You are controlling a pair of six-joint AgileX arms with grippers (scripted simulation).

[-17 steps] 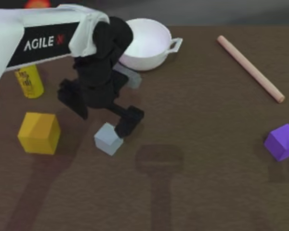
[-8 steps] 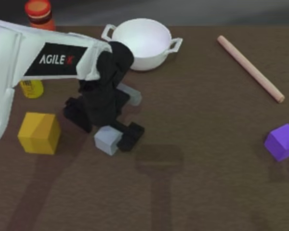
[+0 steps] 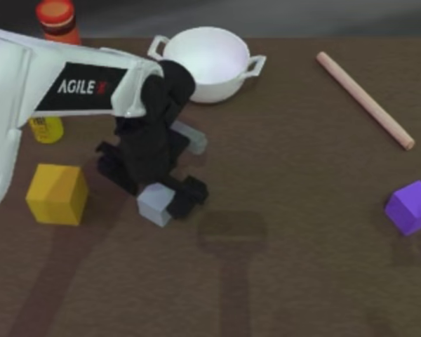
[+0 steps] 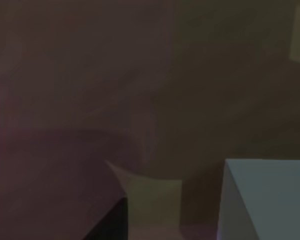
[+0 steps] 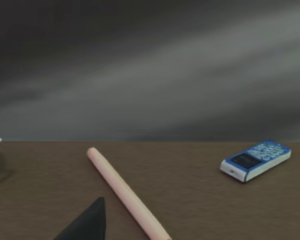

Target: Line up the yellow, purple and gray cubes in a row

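The gray cube (image 3: 153,205) lies left of the table's middle, and my left gripper (image 3: 153,181) hangs open right over it. One black finger (image 3: 191,194) stands at the cube's right side, the other (image 3: 114,165) off to its back left. In the left wrist view, which is dim, the gray cube (image 4: 265,202) fills a corner beside a dark finger (image 4: 110,225). The yellow cube (image 3: 56,194) rests near the left edge. Far to the right sits the purple cube (image 3: 410,206). A dark part of my right gripper (image 5: 87,225) shows only in its own wrist view.
A white two-handled pot (image 3: 210,60) stands at the back, behind the left arm. A pink rod (image 3: 365,98) lies slanted at the back right. A yellow bottle (image 3: 45,128) and a red-capped container (image 3: 56,17) stand at the back left. A blue phone (image 5: 255,160) lies beyond the rod.
My left gripper has come forward and down onto the gray cube, so its fingers now flank it. The cubes have not moved.
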